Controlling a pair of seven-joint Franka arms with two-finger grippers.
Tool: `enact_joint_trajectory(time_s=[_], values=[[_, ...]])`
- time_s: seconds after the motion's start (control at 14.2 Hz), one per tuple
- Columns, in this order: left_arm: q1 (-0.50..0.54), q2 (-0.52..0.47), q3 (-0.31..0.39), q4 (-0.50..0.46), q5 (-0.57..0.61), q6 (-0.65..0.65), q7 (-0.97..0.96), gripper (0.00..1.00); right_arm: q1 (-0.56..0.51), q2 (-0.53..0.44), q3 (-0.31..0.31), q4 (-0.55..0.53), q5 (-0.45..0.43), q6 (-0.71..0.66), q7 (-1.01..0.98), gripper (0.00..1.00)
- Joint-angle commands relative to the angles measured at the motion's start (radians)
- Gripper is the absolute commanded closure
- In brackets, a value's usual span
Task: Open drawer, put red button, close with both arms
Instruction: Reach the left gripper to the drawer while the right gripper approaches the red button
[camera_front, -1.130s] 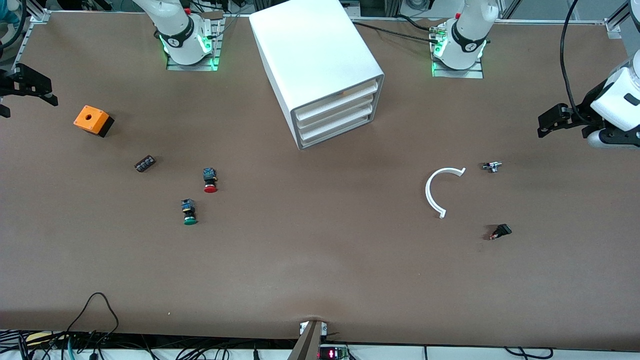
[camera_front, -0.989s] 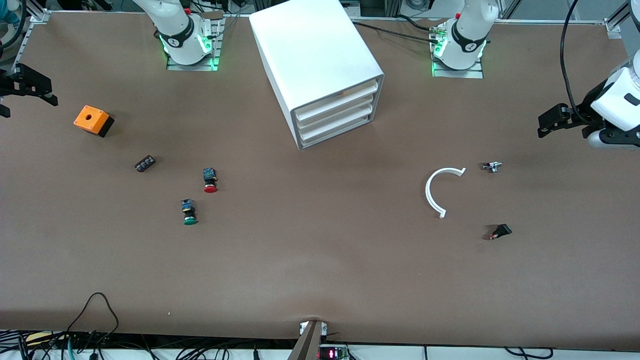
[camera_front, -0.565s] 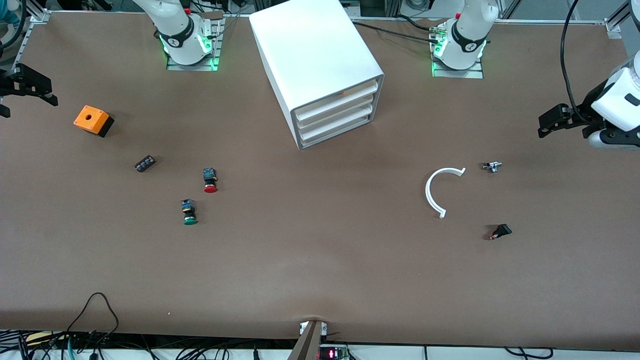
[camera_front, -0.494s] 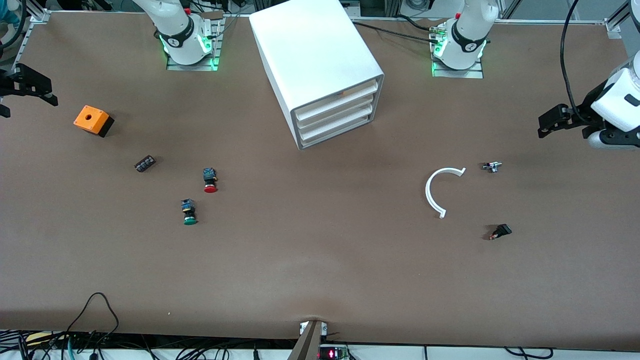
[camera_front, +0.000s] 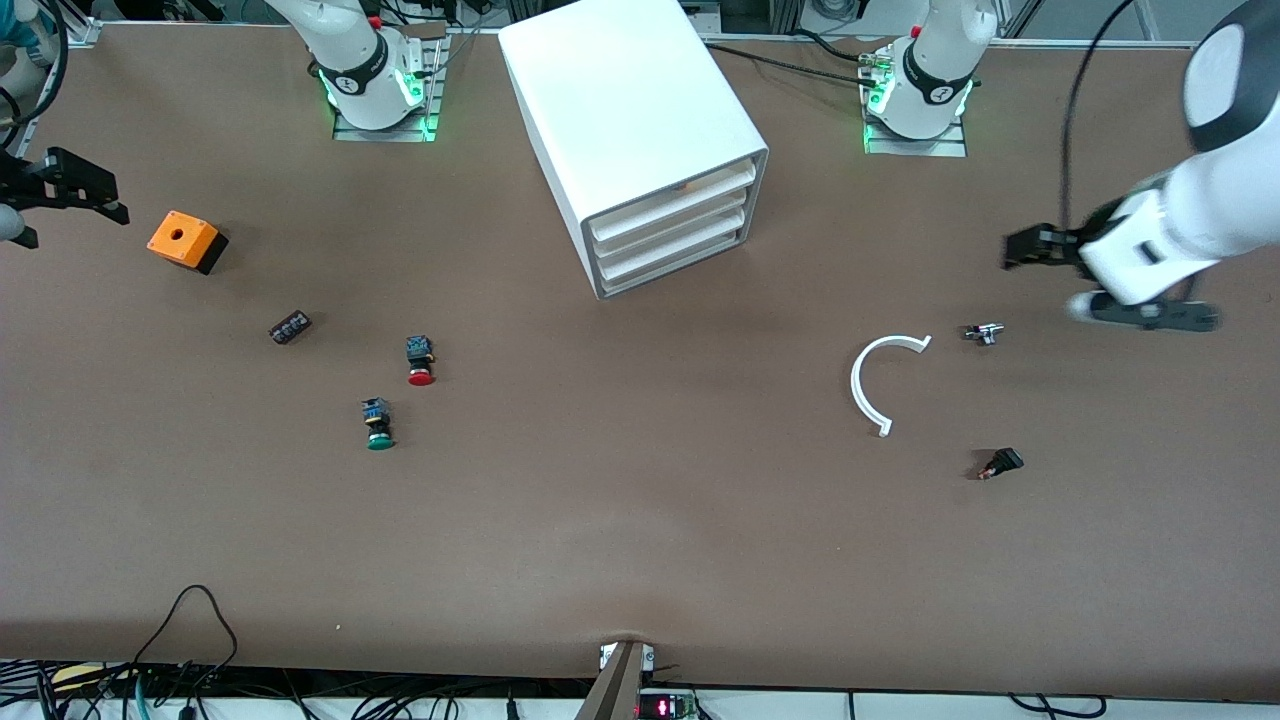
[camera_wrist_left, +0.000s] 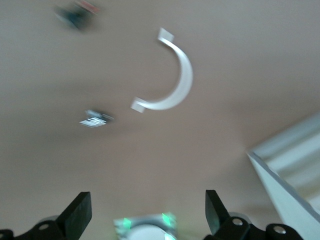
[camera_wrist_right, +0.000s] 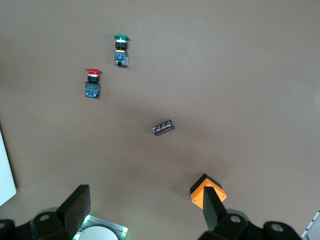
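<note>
From the front view I see the white cabinet (camera_front: 640, 140) at top centre of the frame, angled on the brown surface (camera_front: 640, 540), its three drawers all pushed in; the drawer (camera_front: 672, 232) I care about is the middle one. The red button (camera_front: 420, 362) lies in the left-centre of the frame, on its side, with the green button (camera_front: 378, 424) lower in the frame, nearer the camera. A small black component (camera_front: 290, 327) and an orange box (camera_front: 186, 241) sit higher, toward the frame's left edge. The right gripper (camera_front: 75, 190) hangs at the upper left edge, beside the orange box. The left gripper (camera_front: 1030, 250) is at the right of the frame, over bare surface above a small metal part (camera_front: 984, 333); a white curved strip (camera_front: 880, 382) and a small black switch (camera_front: 1001, 464) lie lower.

In the left wrist view, my fingers (camera_wrist_left: 80, 212) stand wide apart with nothing between them; the curved strip (camera_wrist_left: 172, 82) is at upper centre and the cabinet (camera_wrist_left: 290, 172) corner at the right edge.

In the right wrist view, the fingers (camera_wrist_right: 77, 205) are also spread wide and empty. The red button (camera_wrist_right: 92, 83) is at upper left, the green button (camera_wrist_right: 120, 50) above it, the black component (camera_wrist_right: 163, 127) at centre, the orange box (camera_wrist_right: 206, 189) at the bottom.
</note>
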Motion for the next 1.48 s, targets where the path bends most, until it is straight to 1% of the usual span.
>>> enact_joint_trajectory(time_s=[0.0, 0.07, 0.14, 0.28, 0.42, 0.57, 0.64, 0.71, 0.78, 0.85, 0.99, 1.13, 1.2, 1.27, 1.34, 1.41], values=[[-0.002, 0.075, -0.022, 0.035, -0.116, -0.073, 0.049, 0.00, -0.003, 0.047, 0.016, 0.007, 0.030, 0.018, -0.014, 0.00], [-0.002, 0.100, -0.051, 0.028, -0.135, -0.080, 0.078, 0.00, -0.002, 0.061, 0.016, 0.006, 0.076, 0.053, -0.005, 0.00], [0.002, 0.139, -0.087, 0.028, -0.156, -0.072, 0.131, 0.00, -0.002, 0.077, 0.018, 0.001, 0.102, 0.077, -0.005, 0.00], [0.002, 0.213, -0.104, 0.019, -0.237, -0.032, 0.185, 0.00, 0.012, 0.139, 0.019, 0.007, 0.104, 0.098, -0.005, 0.00], [0.001, 0.249, -0.105, -0.012, -0.377, 0.017, 0.262, 0.00, 0.043, 0.203, 0.019, 0.006, 0.105, 0.121, -0.003, 0.00], [0.001, 0.255, -0.105, -0.093, -0.555, 0.090, 0.337, 0.00, 0.057, 0.248, 0.019, 0.007, 0.107, 0.156, -0.003, 0.00], [-0.002, 0.255, -0.107, -0.136, -0.612, 0.135, 0.383, 0.00, 0.066, 0.269, 0.026, 0.009, 0.111, 0.165, -0.003, 0.00], [-0.004, 0.256, -0.118, -0.170, -0.661, 0.169, 0.425, 0.00, 0.098, 0.291, 0.032, 0.012, 0.102, 0.194, -0.003, 0.00], [-0.004, 0.258, -0.122, -0.216, -0.711, 0.218, 0.458, 0.00, 0.133, 0.295, 0.027, 0.010, 0.101, 0.238, 0.014, 0.00], [-0.005, 0.258, -0.134, -0.257, -0.759, 0.261, 0.518, 0.00, 0.144, 0.300, 0.027, 0.001, 0.097, 0.266, 0.061, 0.00], [-0.005, 0.282, -0.156, -0.311, -0.877, 0.292, 0.651, 0.00, 0.160, 0.326, 0.027, 0.000, 0.100, 0.276, 0.171, 0.00], [-0.005, 0.307, -0.158, -0.350, -0.949, 0.298, 0.785, 0.00, 0.160, 0.358, 0.030, 0.000, 0.107, 0.285, 0.207, 0.00], [-0.005, 0.328, -0.168, -0.374, -1.006, 0.298, 0.869, 0.02, 0.170, 0.370, 0.032, -0.002, 0.107, 0.288, 0.213, 0.00], [-0.005, 0.359, -0.183, -0.391, -1.061, 0.298, 0.970, 0.05, 0.204, 0.386, 0.032, -0.004, 0.105, 0.297, 0.222, 0.00], [-0.005, 0.388, -0.187, -0.396, -1.084, 0.296, 1.044, 0.11, 0.237, 0.398, 0.032, -0.014, 0.105, 0.318, 0.254, 0.00], [-0.004, 0.422, -0.197, -0.403, -1.109, 0.290, 1.093, 0.14, 0.254, 0.407, 0.032, -0.028, 0.105, 0.344, 0.311, 0.00]])
